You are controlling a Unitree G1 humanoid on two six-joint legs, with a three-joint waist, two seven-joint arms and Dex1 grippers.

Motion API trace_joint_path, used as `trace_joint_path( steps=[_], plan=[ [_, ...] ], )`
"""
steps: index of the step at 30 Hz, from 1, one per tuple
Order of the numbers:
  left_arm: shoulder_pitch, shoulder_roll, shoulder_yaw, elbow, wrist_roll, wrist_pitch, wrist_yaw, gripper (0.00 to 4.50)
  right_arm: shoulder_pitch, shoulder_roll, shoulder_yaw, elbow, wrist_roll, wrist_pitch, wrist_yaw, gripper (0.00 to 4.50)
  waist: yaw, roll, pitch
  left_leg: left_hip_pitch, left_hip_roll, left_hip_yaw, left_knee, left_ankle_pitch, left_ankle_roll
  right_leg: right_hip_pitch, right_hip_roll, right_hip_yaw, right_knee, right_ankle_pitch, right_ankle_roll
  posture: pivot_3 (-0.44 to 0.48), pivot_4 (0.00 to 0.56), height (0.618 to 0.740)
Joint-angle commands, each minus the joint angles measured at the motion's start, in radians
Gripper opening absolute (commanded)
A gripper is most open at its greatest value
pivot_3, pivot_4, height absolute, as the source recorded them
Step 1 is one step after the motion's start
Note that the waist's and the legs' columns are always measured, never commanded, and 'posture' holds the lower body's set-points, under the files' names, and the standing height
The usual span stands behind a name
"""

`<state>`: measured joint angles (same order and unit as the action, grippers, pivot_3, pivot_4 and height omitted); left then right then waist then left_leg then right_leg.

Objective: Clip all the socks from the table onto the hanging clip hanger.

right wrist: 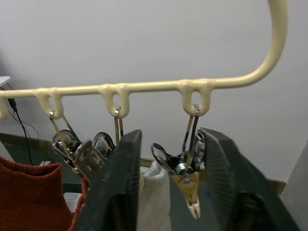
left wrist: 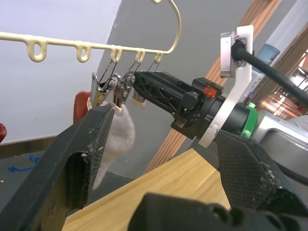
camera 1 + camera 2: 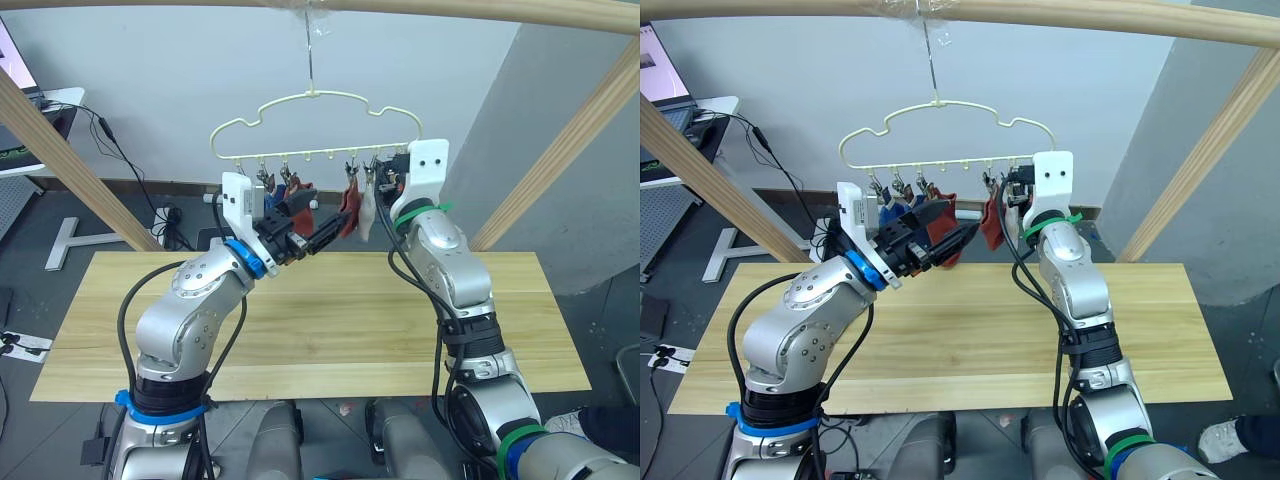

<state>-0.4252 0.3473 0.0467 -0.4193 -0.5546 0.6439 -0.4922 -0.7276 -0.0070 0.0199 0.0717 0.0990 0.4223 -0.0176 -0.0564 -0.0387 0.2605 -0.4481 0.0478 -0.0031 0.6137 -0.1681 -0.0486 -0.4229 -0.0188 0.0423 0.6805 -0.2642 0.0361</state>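
Clip hanger [image 3: 318,125] hangs from the wooden rail [image 3: 420,10] above the counter [image 3: 330,320]. Socks clipped on it: blue, rust red [image 3: 350,212], light grey [image 2: 118,137]. Right gripper [image 1: 166,187] released, fingers straddling the end clip [image 1: 185,175]. Left gripper [image 3: 325,232] released, near the red socks.

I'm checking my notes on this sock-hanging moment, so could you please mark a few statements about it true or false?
1. The table has no socks lying on it. True.
2. The hanger lies flat on the table. False: it hangs by its hook from the wooden rail above.
3. The right claw has its fingers on either side of a metal clip. True.
4. Every sock on the hanger is blue. False: a red sock and a white sock hang there too.
5. The left claw is shut on a sock. False: it is open and holds nothing.
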Motion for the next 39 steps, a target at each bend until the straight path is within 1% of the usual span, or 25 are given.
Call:
trace_joint_path(
  steps=[1, 3, 4, 8, 10, 12, 15, 18, 21, 24, 27, 29, 31, 33, 36, 39],
  plan=[
    [-0.005, -0.003, 0.004, -0.047, -0.025, -0.008, 0.000, 3.87, -0.028, -0.010, -0.016, -0.011, -0.007, -0.037, 0.010, 0.58, 0.000, 0.000, 0.000, 0.000, 0.000, 0.000, 0.000, 0.000, 0.000, 0.000, 0.000, 0.000, 0.000, 0.000, 0.000, -0.026, 0.224, 0.740],
    [0.002, -0.002, 0.005, -0.049, -0.026, -0.007, 0.005, 3.87, -0.029, -0.018, -0.019, -0.007, -0.006, -0.041, 0.014, 0.06, 0.000, 0.000, 0.000, 0.000, 0.000, 0.000, 0.000, 0.000, 0.000, 0.000, 0.000, 0.000, 0.000, 0.000, 0.000, -0.023, 0.225, 0.740],
    [0.005, -0.001, 0.005, -0.050, -0.026, -0.007, 0.006, 3.87, -0.029, -0.021, -0.020, -0.005, -0.005, -0.042, 0.015, 0.01, 0.000, 0.000, 0.000, 0.000, 0.000, 0.000, 0.000, 0.000, 0.000, 0.000, 0.000, 0.000, 0.000, 0.000, 0.000, -0.023, 0.225, 0.740],
    [0.063, 0.017, 0.041, -0.039, -0.014, -0.006, 0.032, 3.87, -0.032, -0.053, -0.034, -0.019, 0.010, -0.008, 0.043, 0.01, 0.000, 0.000, 0.000, 0.000, 0.000, 0.000, 0.000, 0.000, 0.000, 0.000, 0.000, 0.000, 0.000, 0.000, 0.000, -0.026, 0.227, 0.740],
    [0.136, 0.057, 0.067, -0.003, 0.037, -0.024, 0.045, 3.87, -0.042, -0.067, -0.053, -0.032, 0.046, 0.073, 0.065, 0.01, -0.002, 0.000, 0.000, 0.000, 0.000, 0.000, 0.000, 0.000, 0.000, 0.000, 0.000, 0.000, 0.000, 0.000, 0.000, -0.030, 0.229, 0.740],
    [0.207, 0.105, 0.083, 0.042, 0.106, -0.080, 0.044, 3.87, -0.051, -0.085, -0.062, -0.045, 0.072, 0.140, 0.094, 0.01, -0.002, 0.000, 0.000, 0.001, 0.000, 0.001, 0.000, 0.000, 0.000, 0.000, 0.000, 0.001, 0.001, 0.000, 0.000, -0.035, 0.234, 0.740],
    [0.306, 0.190, 0.133, 0.181, 0.184, -0.195, -0.001, 4.41, -0.065, -0.111, -0.080, -0.081, 0.124, 0.261, 0.135, 0.00, 0.000, 0.000, 0.000, 0.002, 0.001, 0.000, 0.000, 0.000, 0.000, 0.001, 0.000, 0.000, 0.001, 0.000, -0.001, -0.034, 0.237, 0.740],
    [0.341, 0.264, 0.171, 0.381, 0.257, -0.312, -0.022, 4.46, -0.072, -0.133, -0.084, -0.127, 0.162, 0.334, 0.172, 0.00, 0.006, 0.000, 0.000, 0.002, 0.001, 0.000, 0.000, 0.000, 0.000, 0.001, 0.000, 0.000, 0.001, 0.000, -0.001, -0.030, 0.240, 0.740],
    [0.335, 0.311, 0.167, 0.564, 0.294, -0.404, -0.084, 4.46, -0.074, -0.131, -0.099, -0.153, 0.194, 0.400, 0.172, 0.00, 0.012, 0.000, 0.000, 0.002, 0.000, 0.001, 0.000, 0.000, 0.001, 0.001, -0.001, 0.000, 0.000, 0.000, -0.001, -0.029, 0.243, 0.740],
    [0.282, 0.323, 0.153, 0.716, 0.324, -0.458, -0.112, 4.46, -0.075, -0.119, -0.113, -0.162, 0.211, 0.439, 0.158, 0.00, 0.019, 0.000, 0.000, 0.002, 0.000, 0.002, 0.000, 0.000, 0.001, 0.000, -0.002, 0.000, 0.000, 0.000, -0.001, -0.026, 0.244, 0.740],
    [0.214, 0.325, 0.114, 0.873, 0.358, -0.470, -0.161, 4.46, -0.075, -0.106, -0.117, -0.171, 0.215, 0.462, 0.142, 0.00, 0.024, 0.000, 0.000, 0.002, 0.001, 0.001, 0.000, 0.000, 0.001, 0.000, -0.001, -0.001, 0.000, 0.000, -0.001, -0.024, 0.246, 0.740],
    [0.169, 0.326, 0.088, 0.985, 0.401, -0.498, -0.157, 4.46, -0.075, -0.098, -0.118, -0.177, 0.216, 0.473, 0.135, 0.00, 0.024, 0.000, 0.000, 0.002, 0.001, 0.001, 0.000, 0.000, 0.001, 0.000, -0.001, -0.001, 0.000, 0.000, -0.001, -0.025, 0.248, 0.740],
    [0.131, 0.321, 0.079, 1.096, 0.434, -0.531, -0.124, 4.46, -0.071, -0.091, -0.119, -0.186, 0.216, 0.483, 0.129, 0.00, 0.024, 0.000, 0.000, 0.002, 0.001, 0.002, 0.000, 0.000, 0.001, 0.000, -0.001, -0.001, 0.000, 0.000, -0.001, -0.025, 0.248, 0.740],
    [0.115, 0.315, 0.070, 1.151, 0.442, -0.544, -0.133, 4.46, -0.067, -0.087, -0.121, -0.195, 0.214, 0.494, 0.125, 0.00, 0.023, 0.000, 0.000, 0.001, 0.001, 0.002, 0.000, 0.000, 0.001, 0.000, -0.001, -0.001, 0.000, 0.000, -0.001, -0.040, 0.249, 0.740],
    [0.109, 0.302, 0.085, 1.177, 0.421, -0.540, -0.145, 3.86, -0.062, -0.087, -0.128, -0.205, 0.213, 0.505, 0.118, 0.00, 0.021, 0.000, 0.000, 0.002, 0.001, 0.002, -0.001, 0.000, 0.001, 0.000, -0.001, -0.001, 0.000, 0.000, -0.001, -0.049, 0.248, 0.740],
    [0.126, 0.289, 0.097, 1.133, 0.384, -0.503, -0.192, 2.95, -0.057, -0.083, -0.143, -0.206, 0.215, 0.513, 0.107, 0.00, 0.018, 0.000, 0.000, 0.002, 0.001, 0.002, -0.001, 0.000, 0.001, 0.000, -0.001, 0.000, 0.001, 0.000, -0.001, -0.052, 0.246, 0.740]
  ],
)
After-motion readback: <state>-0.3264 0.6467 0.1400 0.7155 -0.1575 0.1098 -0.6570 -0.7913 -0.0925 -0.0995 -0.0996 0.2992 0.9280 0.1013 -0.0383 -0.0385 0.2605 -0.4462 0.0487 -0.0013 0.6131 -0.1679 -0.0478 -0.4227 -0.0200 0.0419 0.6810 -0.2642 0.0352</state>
